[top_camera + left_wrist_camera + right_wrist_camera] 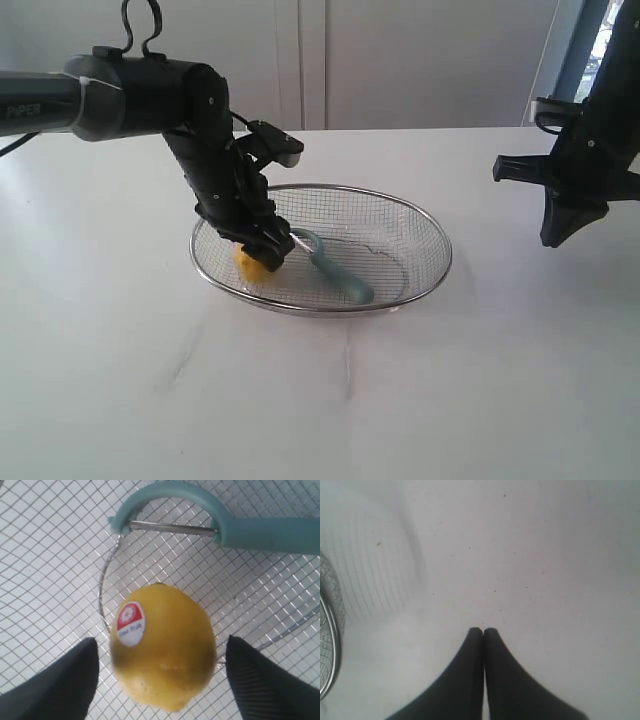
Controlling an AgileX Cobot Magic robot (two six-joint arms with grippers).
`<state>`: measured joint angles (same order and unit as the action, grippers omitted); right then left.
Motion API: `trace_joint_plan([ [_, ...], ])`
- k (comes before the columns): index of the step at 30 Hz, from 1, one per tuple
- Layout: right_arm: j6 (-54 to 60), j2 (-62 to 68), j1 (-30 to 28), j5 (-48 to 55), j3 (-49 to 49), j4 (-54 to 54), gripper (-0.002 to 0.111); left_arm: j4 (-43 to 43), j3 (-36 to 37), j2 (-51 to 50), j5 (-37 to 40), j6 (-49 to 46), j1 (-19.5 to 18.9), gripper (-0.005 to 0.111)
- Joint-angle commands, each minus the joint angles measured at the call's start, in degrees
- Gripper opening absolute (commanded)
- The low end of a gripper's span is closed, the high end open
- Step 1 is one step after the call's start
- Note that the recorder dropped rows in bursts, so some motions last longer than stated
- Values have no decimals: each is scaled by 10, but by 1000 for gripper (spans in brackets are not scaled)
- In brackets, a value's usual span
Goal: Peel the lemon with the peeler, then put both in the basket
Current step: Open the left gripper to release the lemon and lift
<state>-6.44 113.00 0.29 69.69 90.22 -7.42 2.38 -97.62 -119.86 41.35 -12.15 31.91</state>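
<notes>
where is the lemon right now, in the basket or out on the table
In the basket: the lemon rests on its wire mesh beside the peeler, between the open fingers of the left gripper.

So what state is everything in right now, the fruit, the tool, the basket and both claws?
lemon: in the basket, sticker on, no peeled patch visible.
peeler: lying in the basket near the lemon, not touching it.
basket: upright on the table, holding both.
left gripper: open, fingers either side of the lemon, clear of it.
right gripper: shut, empty, above the table.
</notes>
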Motion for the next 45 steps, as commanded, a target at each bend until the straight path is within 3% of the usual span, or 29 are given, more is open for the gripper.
trace_joint_plan([
  [1, 1, -6, -3, 3, 3, 4, 0, 9, -3, 5, 2, 4, 2, 84],
  [31, 1, -6, -3, 3, 3, 4, 0, 10, -5, 6, 20, 23, 2, 83],
  [40, 1, -6, -3, 3, 3, 4, 0, 10, -5, 52, 23, 33, 2, 83],
  [42, 1, -6, -3, 3, 3, 4, 0, 10, -5, 59, 42, 33, 2, 79],
  [45, 1, -6, -3, 3, 3, 4, 0, 2, -5, 72, 68, 33, 2, 64],
])
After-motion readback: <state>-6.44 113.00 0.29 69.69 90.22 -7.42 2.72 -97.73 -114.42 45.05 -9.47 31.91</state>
